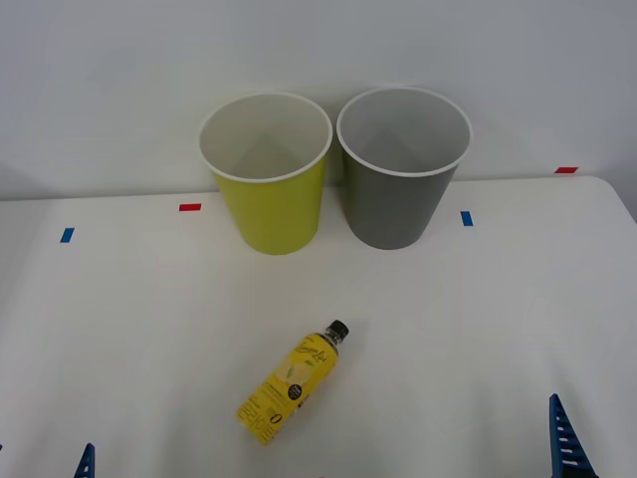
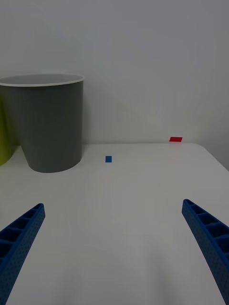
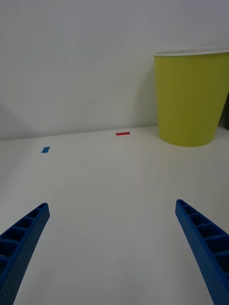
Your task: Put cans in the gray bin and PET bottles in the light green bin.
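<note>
The PET bottle lies on its side on the white table, yellow label up and black cap pointing toward the bins. At the back stand the light green bin and, to its right, the gray bin, both upright and apparently empty. My left gripper is open near the table's front left, with a blue fingertip showing left of the bottle. My right gripper is open at the front right, its fingertip well right of the bottle. Neither touches anything. Cans are out of view.
Small blue tape marks and red ones lie on the table. A plain wall rises right behind the bins. The table's rounded right corner is near the red mark.
</note>
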